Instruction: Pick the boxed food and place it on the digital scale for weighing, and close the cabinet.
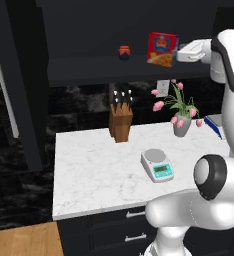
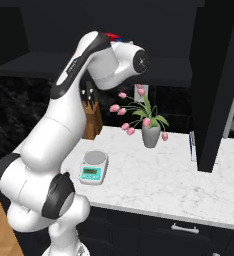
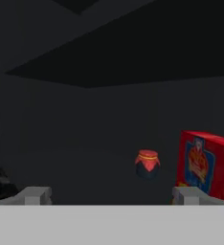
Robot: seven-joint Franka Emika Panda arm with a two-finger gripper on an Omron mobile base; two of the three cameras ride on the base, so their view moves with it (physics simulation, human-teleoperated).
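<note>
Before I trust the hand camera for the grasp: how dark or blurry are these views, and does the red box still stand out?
Hand view: cabinet interior very dim and soft, yet the boxed food and small red jar read clearly. Left base view: evenly lit white counter, no glare, digital scale sharp enough. Right base view: the arm hides most of the box; flower vase casts little shadow.

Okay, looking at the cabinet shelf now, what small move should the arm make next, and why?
Probably shift the claw sideways toward the boxed food, then ease forward. In the hand view the open claw points at the shelf just left of the small red jar, with one fingertip just in front of the box's edge, so the box isn't yet centred between the fingers.
</note>
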